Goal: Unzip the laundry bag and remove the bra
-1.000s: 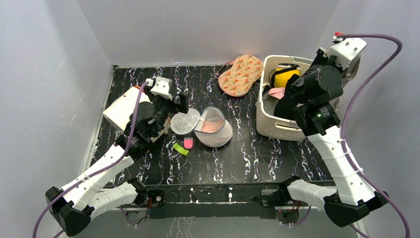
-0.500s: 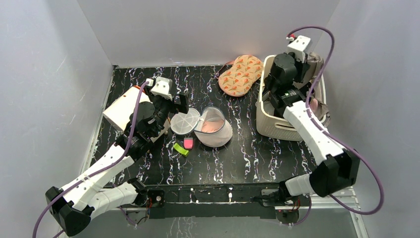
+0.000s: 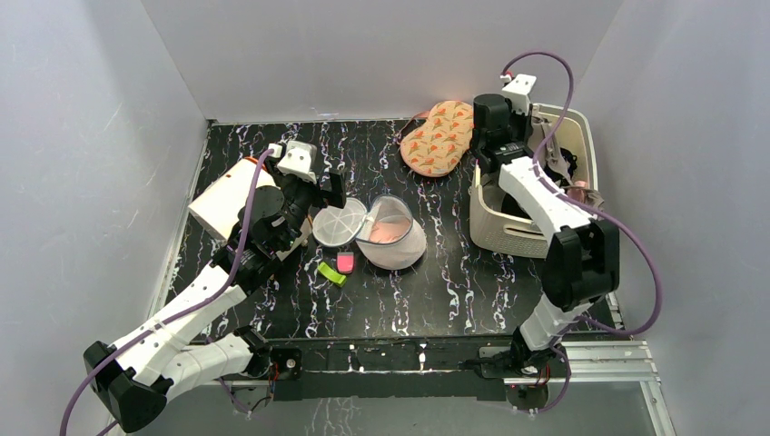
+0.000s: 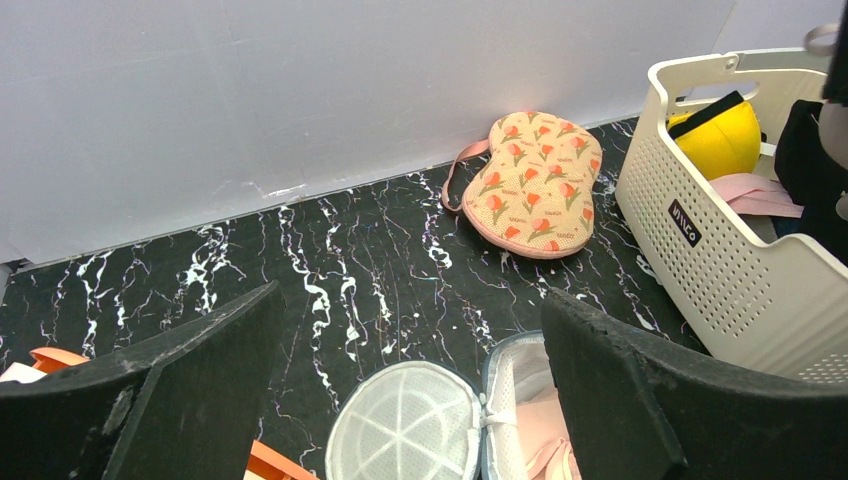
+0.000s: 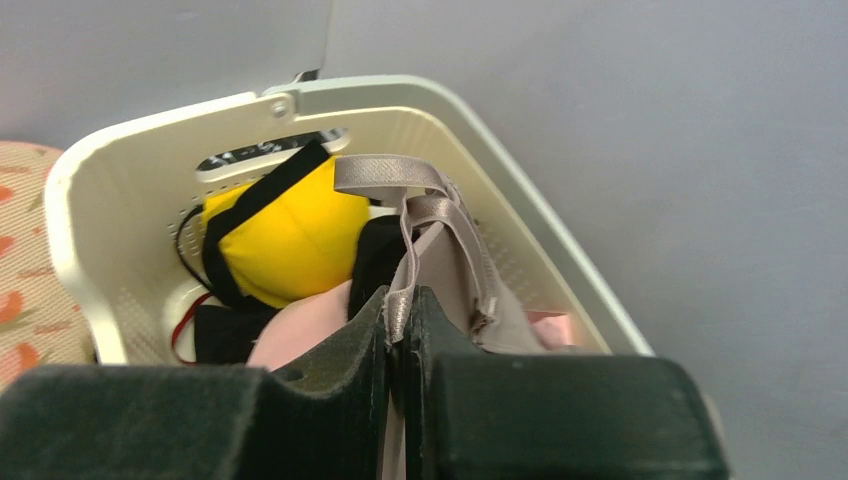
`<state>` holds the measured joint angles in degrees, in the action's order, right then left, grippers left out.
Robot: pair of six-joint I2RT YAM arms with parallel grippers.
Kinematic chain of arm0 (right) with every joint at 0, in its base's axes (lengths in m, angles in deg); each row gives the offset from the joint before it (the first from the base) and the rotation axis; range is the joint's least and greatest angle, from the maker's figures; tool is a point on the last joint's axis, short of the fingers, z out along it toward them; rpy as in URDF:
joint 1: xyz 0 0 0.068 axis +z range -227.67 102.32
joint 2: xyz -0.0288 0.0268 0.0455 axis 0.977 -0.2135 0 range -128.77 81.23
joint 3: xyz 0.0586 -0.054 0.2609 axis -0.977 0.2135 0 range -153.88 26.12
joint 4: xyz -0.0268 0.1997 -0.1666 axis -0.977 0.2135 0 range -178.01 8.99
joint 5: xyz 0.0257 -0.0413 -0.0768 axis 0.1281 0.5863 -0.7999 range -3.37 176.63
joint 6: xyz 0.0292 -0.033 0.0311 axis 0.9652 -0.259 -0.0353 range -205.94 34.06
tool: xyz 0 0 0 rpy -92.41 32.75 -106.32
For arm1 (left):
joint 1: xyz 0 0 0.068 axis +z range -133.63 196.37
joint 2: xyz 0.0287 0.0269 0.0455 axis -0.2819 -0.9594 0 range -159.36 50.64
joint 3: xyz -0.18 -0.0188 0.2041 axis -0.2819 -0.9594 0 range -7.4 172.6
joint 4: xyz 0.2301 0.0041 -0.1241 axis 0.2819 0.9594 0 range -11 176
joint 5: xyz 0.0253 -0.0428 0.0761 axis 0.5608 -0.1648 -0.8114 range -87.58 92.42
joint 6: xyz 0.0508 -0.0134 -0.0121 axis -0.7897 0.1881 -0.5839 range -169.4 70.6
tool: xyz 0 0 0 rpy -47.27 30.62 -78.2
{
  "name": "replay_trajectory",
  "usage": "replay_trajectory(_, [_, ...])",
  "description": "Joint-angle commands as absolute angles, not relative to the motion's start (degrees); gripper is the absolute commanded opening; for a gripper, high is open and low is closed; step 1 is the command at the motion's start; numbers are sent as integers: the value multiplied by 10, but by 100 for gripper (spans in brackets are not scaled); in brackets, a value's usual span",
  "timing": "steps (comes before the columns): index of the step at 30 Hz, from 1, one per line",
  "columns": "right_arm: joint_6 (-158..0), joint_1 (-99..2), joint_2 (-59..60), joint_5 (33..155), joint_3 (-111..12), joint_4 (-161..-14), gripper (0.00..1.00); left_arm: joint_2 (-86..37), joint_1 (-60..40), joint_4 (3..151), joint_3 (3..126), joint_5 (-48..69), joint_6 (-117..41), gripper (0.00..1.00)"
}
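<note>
The laundry bag (image 3: 399, 243) lies unzipped mid-table, its round mesh lid (image 3: 339, 223) flipped open to the left. Pink fabric (image 4: 545, 432) shows inside the bag (image 4: 515, 375). My left gripper (image 4: 410, 300) hangs open high above the lid (image 4: 405, 430), holding nothing; in the top view this left gripper (image 3: 325, 193) sits at the bag's left side. My right gripper (image 5: 400, 300) is shut on the strap of a taupe bra (image 5: 425, 215), which hangs over the white basket (image 5: 400, 90). The right gripper (image 3: 505, 132) is at the basket's back left end.
The slotted basket (image 3: 508, 238) at the right holds a yellow bra (image 5: 285, 235), black and pink garments. A flower-patterned pad (image 3: 442, 136) lies at the back. An orange-white box (image 3: 227, 200) sits at the left. Green (image 3: 331, 272) and pink (image 3: 345, 262) clips lie before the bag.
My right arm has swung from the basket's right side to its back left end, carrying the taupe bra by its strap. The left arm and the laundry bag have not moved.
</note>
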<state>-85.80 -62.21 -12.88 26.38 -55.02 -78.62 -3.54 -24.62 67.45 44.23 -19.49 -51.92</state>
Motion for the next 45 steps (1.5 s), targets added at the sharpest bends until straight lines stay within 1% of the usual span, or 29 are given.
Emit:
replay_trajectory(1, [-795, -631, -163, 300, -601, -751, 9, -29, -245, 669, 463, -195, -517, 98])
replay_trajectory(10, [-777, -637, -230, 319, -626, -748, 9, -28, -246, 670, 464, -191, -515, 98])
replay_trajectory(17, [-789, -644, -285, 326, -702, -737, 8, -31, -245, 671, 466, -193, -515, 98])
replay_trajectory(19, [-784, -643, -296, 333, -731, -725, 7, -31, -245, 672, 466, -191, -514, 98])
replay_trajectory(20, [-780, -643, -301, 337, -745, -714, 4, -31, -246, 672, 466, -190, -513, 98])
replay_trajectory(21, [-776, -642, -307, 338, -766, -697, 0, -31, -245, 672, 466, -190, -513, 98])
replay_trajectory(23, [-772, -634, -308, 320, -795, -670, 0, -32, -245, 672, 466, -191, -513, 98])
replay_trajectory(24, [-779, -630, -301, 315, -796, -675, 0, -34, -245, 673, 467, -190, -513, 98])
replay_trajectory(27, [-745, -641, -265, 367, -788, -658, 0, -37, -245, 676, 470, -189, -512, 98])
replay_trajectory(32, [-695, -642, -215, 376, -730, -670, 0, -39, -245, 677, 470, -180, -506, 98])
replay_trajectory(37, [-667, -642, -164, 380, -668, -736, 0, -41, -245, 678, 470, -184, -506, 98])
replay_trajectory(41, [-681, -649, -174, 348, -670, -751, 0, -43, -245, 681, 473, -185, -508, 98])
replay_trajectory(45, [-694, -654, -182, 327, -647, -763, 2, -40, -245, 680, 472, -187, -509, 98])
